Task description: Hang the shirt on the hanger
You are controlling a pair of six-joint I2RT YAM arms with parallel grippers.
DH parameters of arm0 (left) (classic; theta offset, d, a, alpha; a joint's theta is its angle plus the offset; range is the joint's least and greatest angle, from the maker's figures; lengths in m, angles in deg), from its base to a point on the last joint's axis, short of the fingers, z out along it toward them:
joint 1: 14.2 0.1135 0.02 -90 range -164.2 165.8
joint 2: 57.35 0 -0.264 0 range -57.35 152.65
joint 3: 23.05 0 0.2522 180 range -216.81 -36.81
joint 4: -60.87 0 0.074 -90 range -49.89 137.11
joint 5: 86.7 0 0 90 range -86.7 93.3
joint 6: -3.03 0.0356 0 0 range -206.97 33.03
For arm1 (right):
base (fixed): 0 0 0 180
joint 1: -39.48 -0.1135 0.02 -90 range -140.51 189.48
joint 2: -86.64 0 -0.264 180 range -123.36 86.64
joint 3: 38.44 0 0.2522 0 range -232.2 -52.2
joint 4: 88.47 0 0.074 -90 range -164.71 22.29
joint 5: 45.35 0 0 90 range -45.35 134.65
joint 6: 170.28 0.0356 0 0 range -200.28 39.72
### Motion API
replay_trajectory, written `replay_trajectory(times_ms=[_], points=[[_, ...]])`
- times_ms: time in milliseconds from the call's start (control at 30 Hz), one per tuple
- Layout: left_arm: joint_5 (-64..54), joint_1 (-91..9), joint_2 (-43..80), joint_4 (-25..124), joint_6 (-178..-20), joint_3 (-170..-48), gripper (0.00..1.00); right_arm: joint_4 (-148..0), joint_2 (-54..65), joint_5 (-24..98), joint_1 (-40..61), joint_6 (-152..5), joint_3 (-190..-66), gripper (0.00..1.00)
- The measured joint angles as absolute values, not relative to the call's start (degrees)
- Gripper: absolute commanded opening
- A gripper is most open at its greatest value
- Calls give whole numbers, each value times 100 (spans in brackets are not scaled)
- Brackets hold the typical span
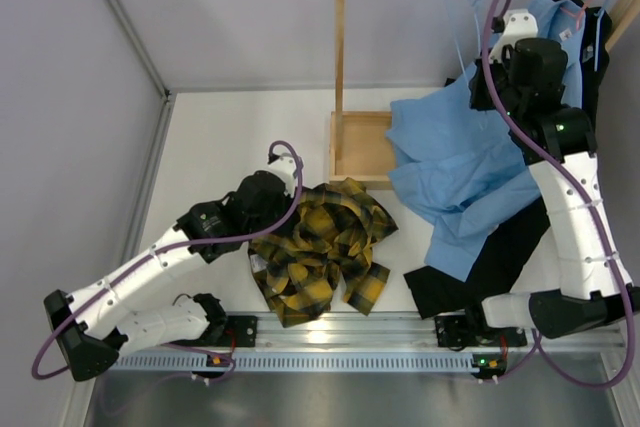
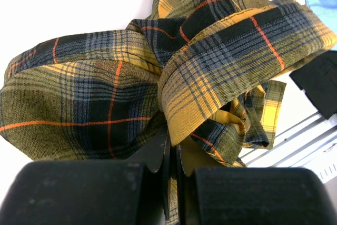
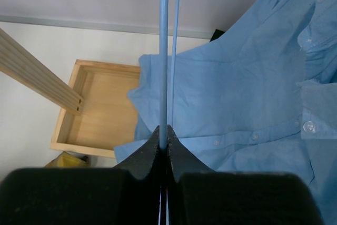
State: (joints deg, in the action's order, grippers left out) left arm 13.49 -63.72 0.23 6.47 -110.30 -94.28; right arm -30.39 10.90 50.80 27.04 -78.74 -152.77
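Left tool (image 2: 171,148) pinched on a fold of the yellow-black plaid flannel shirt (image 1: 320,252), which lies crumpled on the white counter (image 1: 215,142). Top view hides both grips. Right tool (image 3: 164,136) clamped on the thin pale blue wire hanger (image 3: 165,51), clear only in the right wrist view.

Robot lab cell: flat white tabletop (image 1: 230,137), plain grey partition walls (image 1: 230,17) behind & left of it, ribbed alu rail (image 1: 340,359) at its near edge.
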Motion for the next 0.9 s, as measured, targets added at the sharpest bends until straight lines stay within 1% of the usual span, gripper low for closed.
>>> replay_trajectory(times_ms=[400,667,733,800,900], points=[[1612,-6372,-119,852,-11349,-9402,0,-3857,1562,4907,2704,-7859,-15216,0],[2029,-6359,-104,948,-11555,-9402,0,-3889,1617,4411,2715,-7811,-15197,0],[2127,-6304,-31,953,-11581,-9450,0,-3863,1881,4155,2717,-7761,-14871,0],[2154,-6162,122,957,-11585,-9566,0,-3837,2362,3817,2719,-7704,-14255,0],[2060,-5679,430,1018,-11574,-9774,0,-3704,3245,3207,2723,-7621,-13269,0]])
